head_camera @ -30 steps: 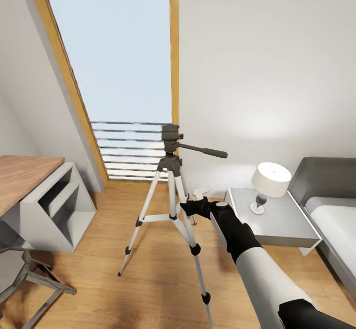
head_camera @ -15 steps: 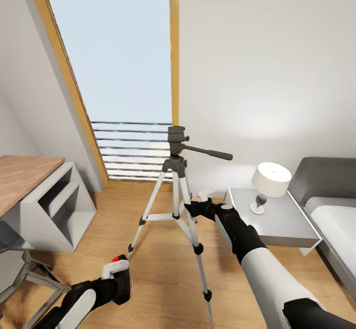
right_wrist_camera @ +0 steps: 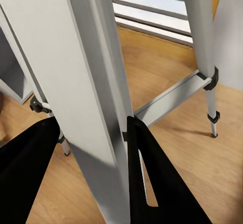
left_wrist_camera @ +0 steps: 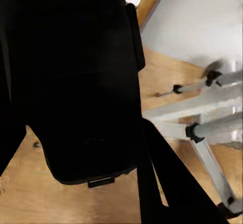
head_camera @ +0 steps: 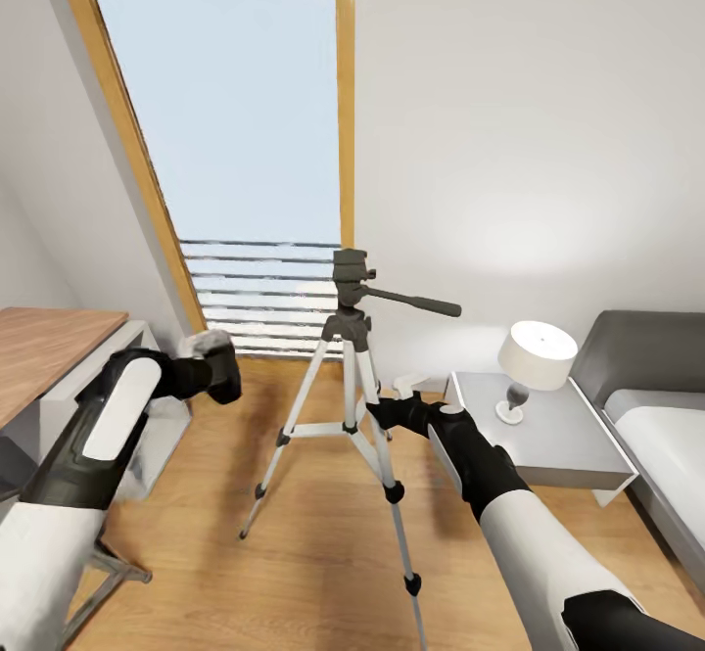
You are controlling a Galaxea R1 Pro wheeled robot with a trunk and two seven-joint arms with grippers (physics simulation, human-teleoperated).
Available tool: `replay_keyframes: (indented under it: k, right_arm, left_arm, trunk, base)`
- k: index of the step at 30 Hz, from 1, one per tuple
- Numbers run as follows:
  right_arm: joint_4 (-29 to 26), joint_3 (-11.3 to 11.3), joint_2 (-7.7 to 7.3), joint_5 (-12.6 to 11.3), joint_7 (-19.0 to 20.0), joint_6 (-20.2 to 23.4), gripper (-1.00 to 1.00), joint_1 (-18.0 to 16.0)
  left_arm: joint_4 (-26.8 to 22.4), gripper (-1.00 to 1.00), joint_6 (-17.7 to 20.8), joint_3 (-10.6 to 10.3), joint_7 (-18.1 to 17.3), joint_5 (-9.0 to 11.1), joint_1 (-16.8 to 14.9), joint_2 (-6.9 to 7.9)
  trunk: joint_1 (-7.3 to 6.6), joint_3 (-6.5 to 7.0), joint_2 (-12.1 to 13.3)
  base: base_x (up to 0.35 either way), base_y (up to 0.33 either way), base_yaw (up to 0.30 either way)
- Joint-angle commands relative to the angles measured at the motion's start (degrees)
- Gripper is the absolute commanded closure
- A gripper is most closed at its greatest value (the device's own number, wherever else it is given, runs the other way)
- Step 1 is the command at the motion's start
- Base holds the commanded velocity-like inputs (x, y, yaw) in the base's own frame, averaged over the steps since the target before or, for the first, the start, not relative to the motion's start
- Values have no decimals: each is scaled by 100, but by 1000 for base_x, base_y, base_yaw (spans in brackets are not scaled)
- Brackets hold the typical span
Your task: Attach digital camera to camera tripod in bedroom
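The camera tripod (head_camera: pixel 345 377) stands on the wood floor in front of the window, its dark grey head (head_camera: pixel 351 270) up and the pan handle (head_camera: pixel 416 302) pointing right. My right gripper (head_camera: pixel 380 408) is shut on the upper part of one silver leg (right_wrist_camera: pixel 96 107), which sits between its black fingers (right_wrist_camera: pixel 157 183). To the left of the tripod, at about mid-leg height, my left gripper (head_camera: pixel 201 374) is shut on the black digital camera (head_camera: pixel 220 377). The camera's dark body (left_wrist_camera: pixel 76 82) looms close in the left wrist view, with the tripod legs (left_wrist_camera: pixel 212 128) beyond it.
A wood-topped desk (head_camera: pixel 39 348) with a white shelf unit (head_camera: pixel 162 416) is on the left, a chair base (head_camera: pixel 113 568) below it. On the right stand a white nightstand (head_camera: pixel 558 445) with a lamp (head_camera: pixel 534 357) and the bed (head_camera: pixel 656 416). The tall window (head_camera: pixel 245 142) is behind.
My left arm has swung up from the lower left, carrying the camera to beside the tripod's left. The tripod earlier shifted slightly right with my right gripper, then held still.
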Motion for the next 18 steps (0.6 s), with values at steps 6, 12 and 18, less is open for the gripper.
replay_keyframes:
  k: [6, 12, 18]
  right_arm:
    - [149, -11, -5, 264, -110, -1, 100, -3]
    - [150, -13, -10, 283, -110, 0, 100, -3]
    - [150, -6, -6, 268, -117, 5, 100, -3]
  left_arm:
    - [1199, 100, 48, 19, 80, 109, -1969, -199]
    - [3450, 100, 62, 16, 89, 84, -4490, -1004]
    - [3520, 100, 68, -11, 93, 53, -5066, -1237]
  trunk:
    - [3, -13, -12]
    - [3, -13, -12]
    - [3, -13, -12]
  base:
    - [0, 0, 0]
    - [0, 0, 0]
    - [0, 0, 0]
